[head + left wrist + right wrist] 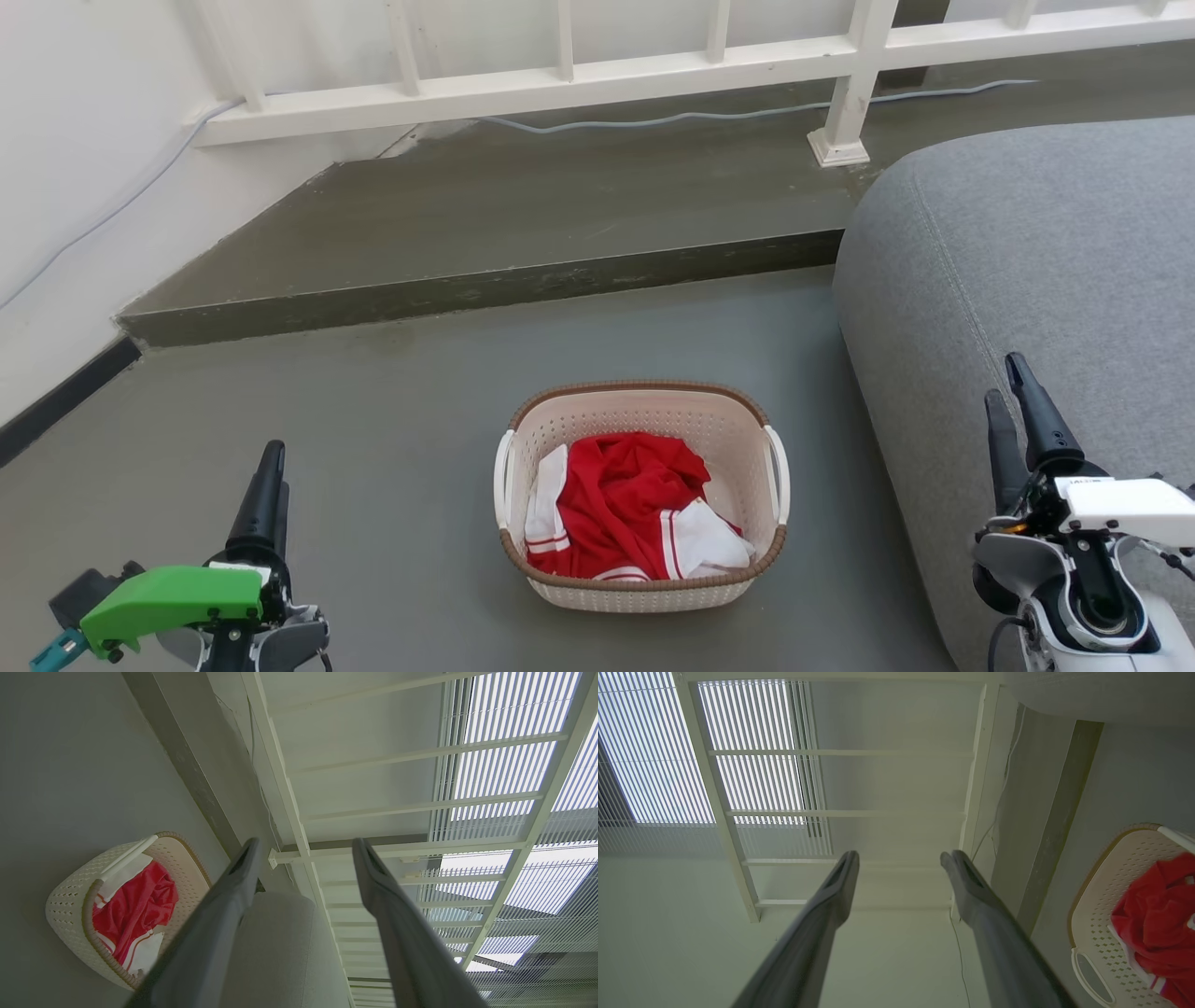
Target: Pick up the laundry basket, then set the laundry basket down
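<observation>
a: status?
b: pre-grasp, nothing lifted. laundry basket (644,593) stands upright on the floor (373,420), just beside the rounded side of the grey sofa (1027,261) and well short of the step edge (485,291). there's a red-and-white garment (625,504) inside it.
a: hands?
b: left hand (273,462) and right hand (1003,378) both have their fingers spread with nothing between them. they sit one either side of the basket, apart from it.
a: next move?
b: my read: bring each hand in to its own white side handle, left handle (504,476) and right handle (778,471). close on both, then lift level so the garment stays in.
a: clearance?
b: left side is easy, with open floor out to the wall (75,140). the right side is tight. the sofa flank is near the right handle and the right hand sits over the sofa now, so it has to drop into that gap. brushing the fabric is the likely risk.
a: behind?
b: the step, then the white railing (560,84) with a cable (653,119) along it. both are well apart from the basket. for set-down, the open floor toward the left looks like the best spot.
</observation>
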